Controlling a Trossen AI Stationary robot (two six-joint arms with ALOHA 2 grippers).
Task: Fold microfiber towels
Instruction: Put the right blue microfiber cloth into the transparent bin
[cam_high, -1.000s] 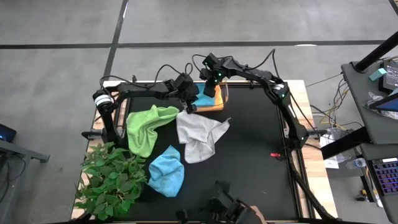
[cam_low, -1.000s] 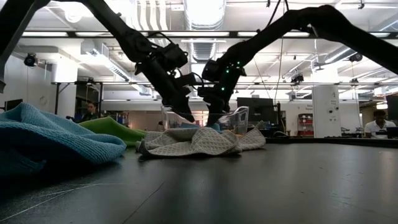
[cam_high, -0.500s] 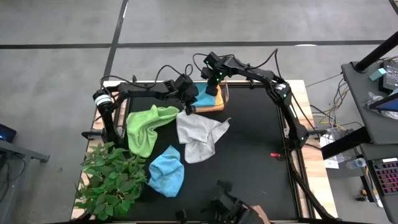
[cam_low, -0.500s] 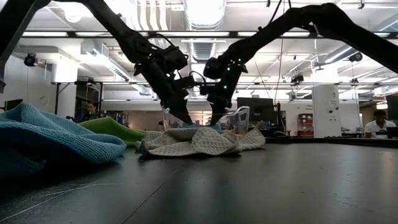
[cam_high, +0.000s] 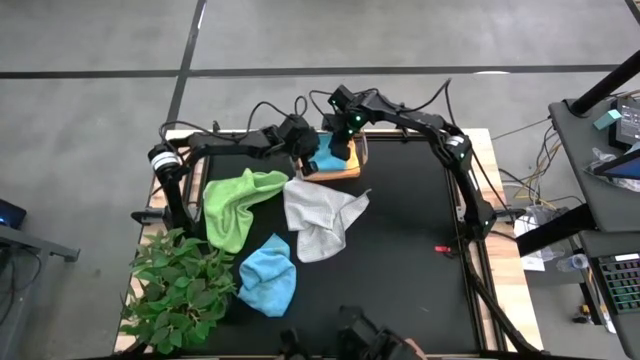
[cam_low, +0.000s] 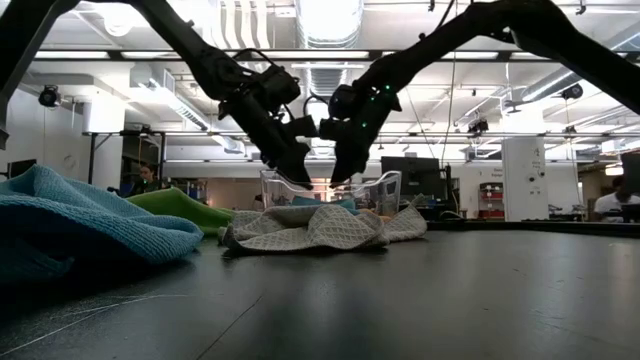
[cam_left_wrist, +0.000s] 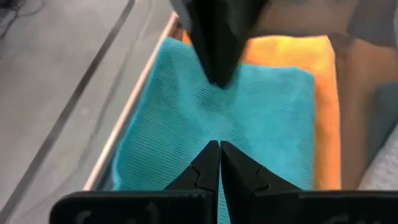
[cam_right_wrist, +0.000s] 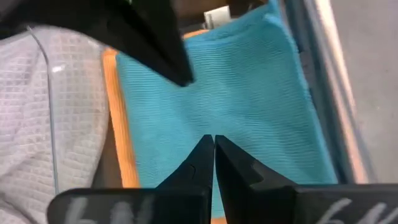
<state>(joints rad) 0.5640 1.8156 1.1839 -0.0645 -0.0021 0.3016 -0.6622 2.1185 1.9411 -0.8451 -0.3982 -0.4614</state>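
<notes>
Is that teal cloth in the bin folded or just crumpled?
Folded: the teal towel lies flat with straight edges on the yellow-orange towel, inside the clear bin.

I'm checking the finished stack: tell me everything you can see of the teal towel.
The teal towel is a ribbed microfiber cloth, folded flat into a neat rectangle. It lies on top of the folded yellow-orange towel, inside the clear plastic bin at the table's far edge. Both shut grippers hover just above it; neither holds it.
</notes>
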